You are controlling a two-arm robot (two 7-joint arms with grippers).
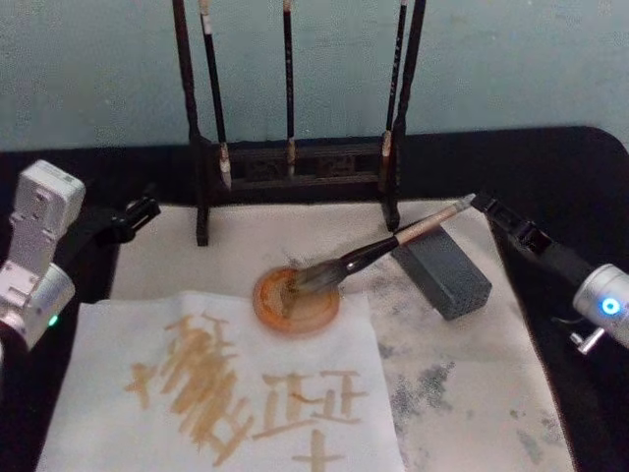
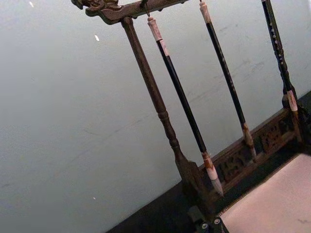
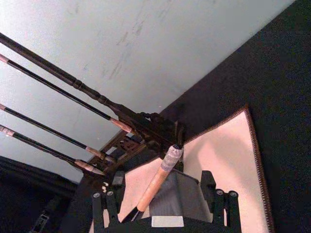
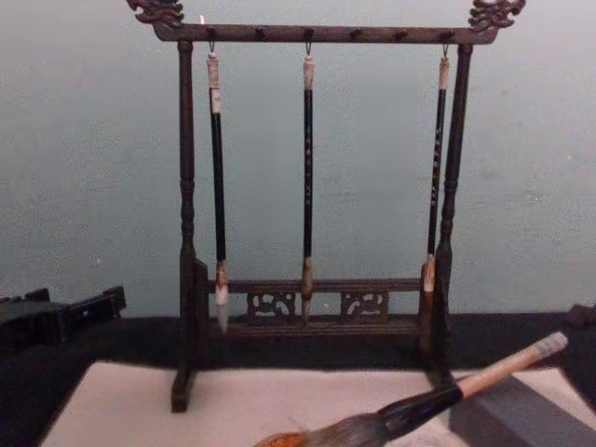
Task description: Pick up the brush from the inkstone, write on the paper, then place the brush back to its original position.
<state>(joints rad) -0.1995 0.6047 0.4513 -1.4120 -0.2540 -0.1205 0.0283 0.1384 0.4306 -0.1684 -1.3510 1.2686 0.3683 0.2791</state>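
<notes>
The brush (image 1: 393,241) lies slanted, its bushy bristles in a round orange dish (image 1: 295,307) and its pale handle propped on the dark grey rectangular inkstone (image 1: 447,275). My right gripper (image 1: 482,205) is at the handle's far end. In the right wrist view it (image 3: 163,177) is open, with the handle (image 3: 155,182) lying between the two fingers and touching neither. The chest view shows the brush (image 4: 419,405) leaning on the inkstone (image 4: 521,414). The paper (image 1: 226,393), marked with brown strokes, lies at the front left. My left gripper (image 1: 145,208) rests at the mat's left edge.
A dark wooden rack (image 1: 295,162) with three thin hanging brushes stands behind the dish. Everything sits on a cream felt mat (image 1: 462,393) with grey stains, laid on a black table. A pale wall rises close behind the rack.
</notes>
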